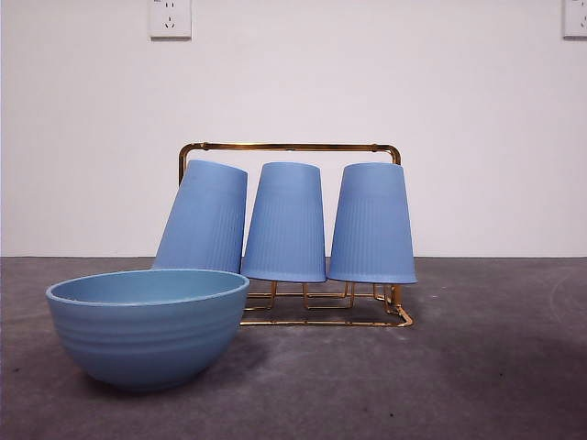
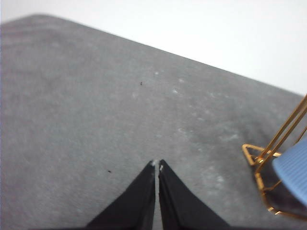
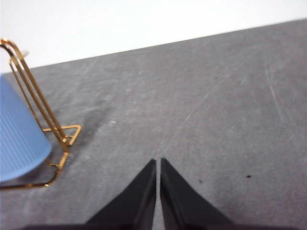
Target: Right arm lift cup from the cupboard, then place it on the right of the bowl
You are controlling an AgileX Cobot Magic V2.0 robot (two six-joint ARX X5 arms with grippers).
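Three blue ribbed cups stand upside down on the gold wire cupboard [image 1: 289,147]: a left one [image 1: 204,218] tilted, a middle one [image 1: 286,223] and a right one [image 1: 371,225]. The wide blue bowl [image 1: 147,325] sits in front of the rack at the left. Neither arm shows in the front view. My right gripper [image 3: 158,162] is shut and empty above bare table, beside the rack's end [image 3: 53,132] and one cup [image 3: 19,134]. My left gripper [image 2: 157,164] is shut and empty, with the rack's other end [image 2: 268,158] and a cup [image 2: 292,167] off to its side.
The dark grey table [image 1: 495,367] stretches to the right of the bowl and rack. A white wall stands behind, with sockets [image 1: 170,18] high up.
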